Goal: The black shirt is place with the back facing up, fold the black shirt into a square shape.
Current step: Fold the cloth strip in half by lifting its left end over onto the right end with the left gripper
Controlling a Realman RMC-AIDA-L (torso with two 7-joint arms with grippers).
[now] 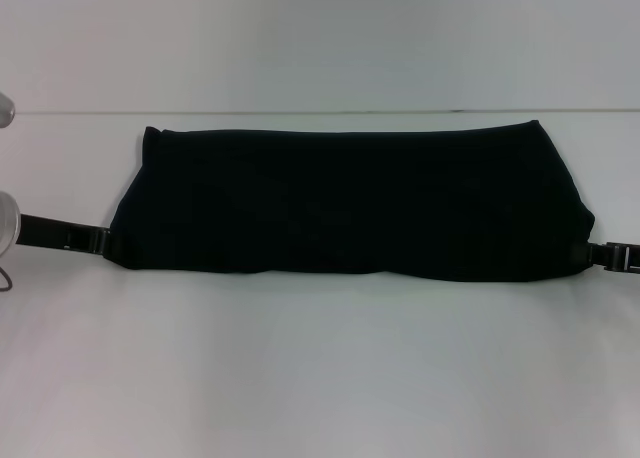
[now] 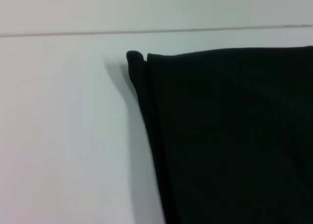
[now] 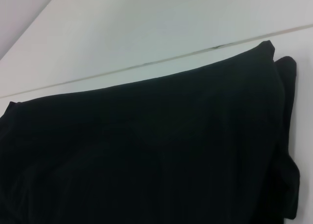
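Left gripper (image 1: 108, 241) meets the black shirt's (image 1: 350, 203) near-left corner; right gripper (image 1: 590, 252) meets its near-right corner. The left is shut, the right nearly shut; grasp cannot be told for either. The shirt lies folded into 1 wide band across the white table (image 1: 320, 378). No print or label is visible.

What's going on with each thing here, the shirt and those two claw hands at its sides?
black shirt: folded into a long wide band, lying flat on the white table, no print showing.
left gripper: low at the shirt's left end, touching its near corner; grip not visible.
right gripper: low at the shirt's right end, touching its near corner; grip not visible.
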